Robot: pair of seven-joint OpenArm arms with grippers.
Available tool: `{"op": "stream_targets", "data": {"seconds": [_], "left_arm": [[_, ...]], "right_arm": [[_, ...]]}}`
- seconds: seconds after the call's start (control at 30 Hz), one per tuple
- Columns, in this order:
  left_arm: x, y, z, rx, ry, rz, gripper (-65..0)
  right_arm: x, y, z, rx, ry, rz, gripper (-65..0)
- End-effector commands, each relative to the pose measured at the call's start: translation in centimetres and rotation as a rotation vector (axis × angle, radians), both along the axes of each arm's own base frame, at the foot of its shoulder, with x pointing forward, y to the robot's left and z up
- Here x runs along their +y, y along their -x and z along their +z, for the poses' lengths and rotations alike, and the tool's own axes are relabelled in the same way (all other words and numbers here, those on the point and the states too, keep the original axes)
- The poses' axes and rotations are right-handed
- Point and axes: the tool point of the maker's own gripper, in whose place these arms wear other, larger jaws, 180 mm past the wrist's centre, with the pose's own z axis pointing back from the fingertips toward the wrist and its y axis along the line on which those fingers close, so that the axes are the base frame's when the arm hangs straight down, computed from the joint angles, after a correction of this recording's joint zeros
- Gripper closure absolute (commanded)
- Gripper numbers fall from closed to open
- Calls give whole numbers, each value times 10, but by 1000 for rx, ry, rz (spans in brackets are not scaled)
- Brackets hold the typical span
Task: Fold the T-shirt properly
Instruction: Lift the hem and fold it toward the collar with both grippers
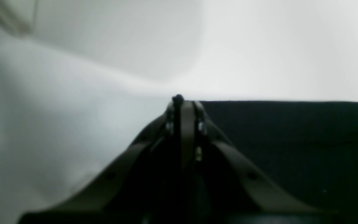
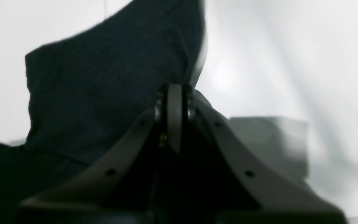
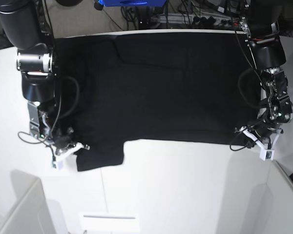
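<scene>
Base view shows the T-shirt (image 3: 161, 87) spread plain-side up across the white worktop (image 3: 185, 185), one sleeve hanging toward the near edge. Right claw (image 3: 72, 147), at that sleeve, is pressed together and pinches the cloth; its wrist view shows black fabric rising from the closed tips. Left claw (image 3: 245, 139) is pressed together at the shirt's opposite near corner, gripping the hem.

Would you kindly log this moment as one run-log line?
T-shirt: spread flat, plain side up | left gripper: shut on hem corner | right gripper: shut on sleeve edge
</scene>
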Motion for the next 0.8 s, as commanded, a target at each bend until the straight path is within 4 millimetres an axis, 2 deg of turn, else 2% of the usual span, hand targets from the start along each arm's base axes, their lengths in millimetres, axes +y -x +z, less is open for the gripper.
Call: {"op": "stream_targets", "data": {"seconds": [0.0, 0.27, 0.43, 0.63, 0.77], "left_arm": [[5, -6, 17, -51, -13, 3, 0], [1, 10, 20, -50, -15, 16, 0], [-5, 19, 31, -78, -47, -11, 0], [-10, 32, 32, -80, -73, -33, 0], [-15, 39, 40, -99, -97, -52, 0]], "right_arm": [[-9, -18, 26, -78, 8, -9, 0], [-8, -10, 45, -137, 48, 42, 0], [-5, -2, 50, -165, 63, 61, 0], [-26, 8, 64, -183, 44, -5, 0], [-27, 17, 72, -183, 62, 12, 0]]}}
